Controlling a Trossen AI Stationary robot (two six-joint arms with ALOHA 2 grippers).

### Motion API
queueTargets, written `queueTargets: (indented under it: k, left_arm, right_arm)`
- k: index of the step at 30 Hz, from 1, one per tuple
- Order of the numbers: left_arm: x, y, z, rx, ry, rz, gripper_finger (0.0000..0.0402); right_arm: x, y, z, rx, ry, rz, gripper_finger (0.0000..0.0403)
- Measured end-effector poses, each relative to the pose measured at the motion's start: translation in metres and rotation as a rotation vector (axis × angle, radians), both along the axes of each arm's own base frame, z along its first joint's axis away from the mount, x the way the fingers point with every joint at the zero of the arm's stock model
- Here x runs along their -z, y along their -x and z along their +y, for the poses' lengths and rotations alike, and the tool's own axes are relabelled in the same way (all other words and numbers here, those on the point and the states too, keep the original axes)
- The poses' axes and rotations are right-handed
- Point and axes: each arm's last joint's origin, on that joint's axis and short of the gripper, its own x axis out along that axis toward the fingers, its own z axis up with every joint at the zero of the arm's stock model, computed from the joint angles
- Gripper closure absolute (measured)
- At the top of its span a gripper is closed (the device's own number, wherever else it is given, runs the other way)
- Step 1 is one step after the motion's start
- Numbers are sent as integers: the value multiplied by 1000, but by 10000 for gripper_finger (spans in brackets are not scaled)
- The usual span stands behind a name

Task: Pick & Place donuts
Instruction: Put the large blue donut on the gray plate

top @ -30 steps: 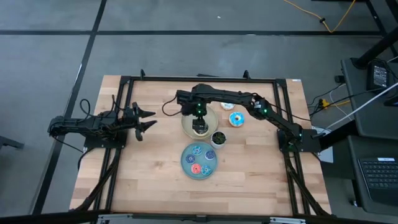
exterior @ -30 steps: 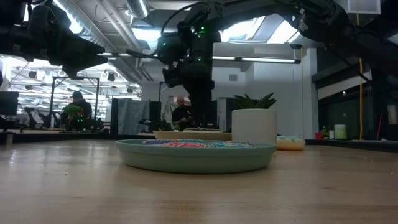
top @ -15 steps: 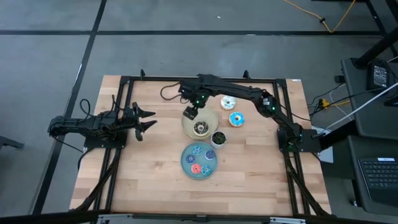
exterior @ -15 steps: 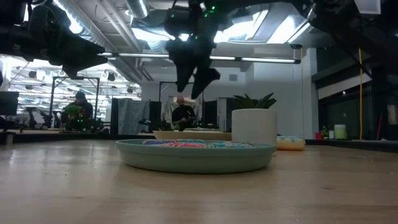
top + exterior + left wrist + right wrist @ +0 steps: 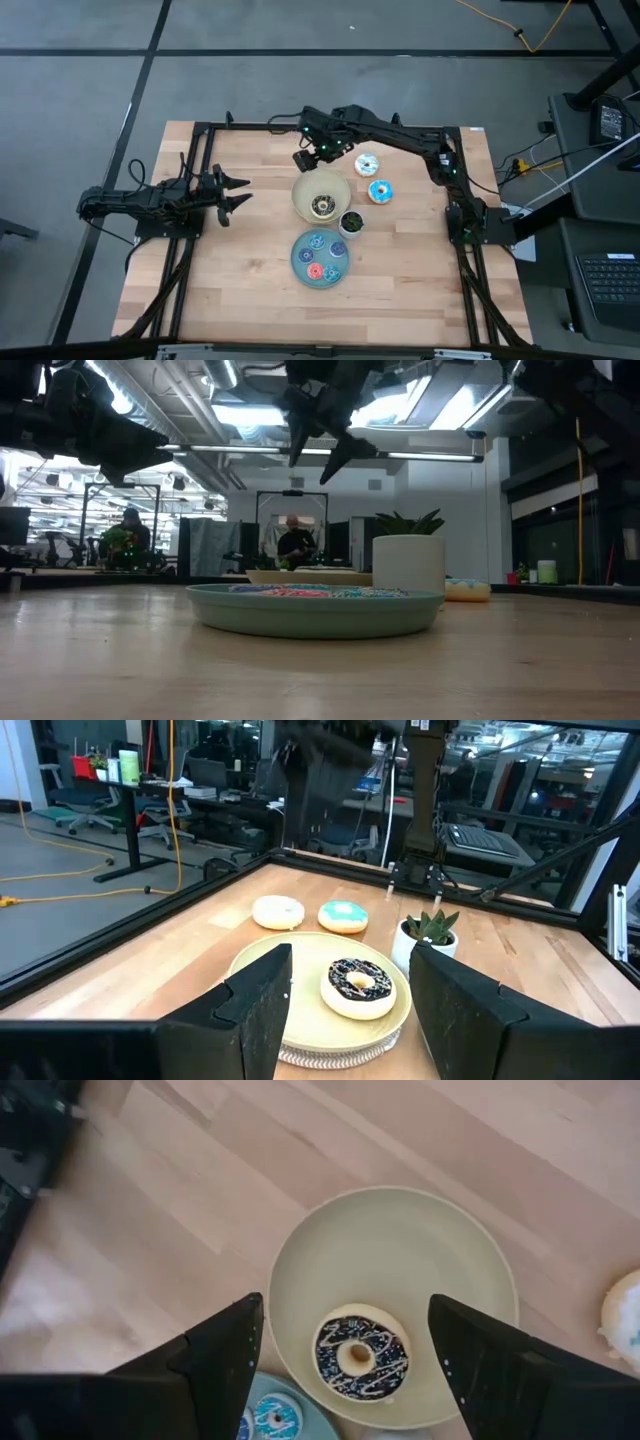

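**A:** Where is your right gripper (image 5: 303,159)?

**B:** You have it raised above the far part of the light wooden bench (image 5: 240,280), just beyond the far-left edge of the round cream plate (image 5: 305,190). Its fingers (image 5: 335,460) stand wide apart and carry nothing.

**A:** And the donuts?

**B:** The dark brown donut with white sprinkles (image 5: 322,206) lies flat inside the cream plate, clear of your gripper. From the right wrist camera you look straight down on it (image 5: 360,1355), a little off the plate's centre. The white-iced donut (image 5: 367,165) and the light-blue-iced donut (image 5: 379,192) lie on the bare bench to the right of the cream plate, close together, the white one farther away. The tiny blue and pink donuts (image 5: 319,256) sit in the round blue-green plate (image 5: 298,262) at the near side.

**A:** Anything between the plates?

**B:** A small white pot with a green plant (image 5: 351,221) stands by the cream plate's near-right edge.

**A:** Your left gripper (image 5: 235,193)?

**B:** It waits at the bench's left edge, its fingers (image 5: 262,1005) half open and empty
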Motion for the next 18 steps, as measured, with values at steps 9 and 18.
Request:
queueTargets:
  k: [9, 18]
  left_arm:
    - [0, 0, 0, 0, 0, 0, 205]
    - [0, 0, 0, 0, 0, 0, 205]
  right_arm:
    - [-17, 16, 0, 48, 17, 3, 118]
    - [-21, 25, -3, 81, -7, 39, 118]
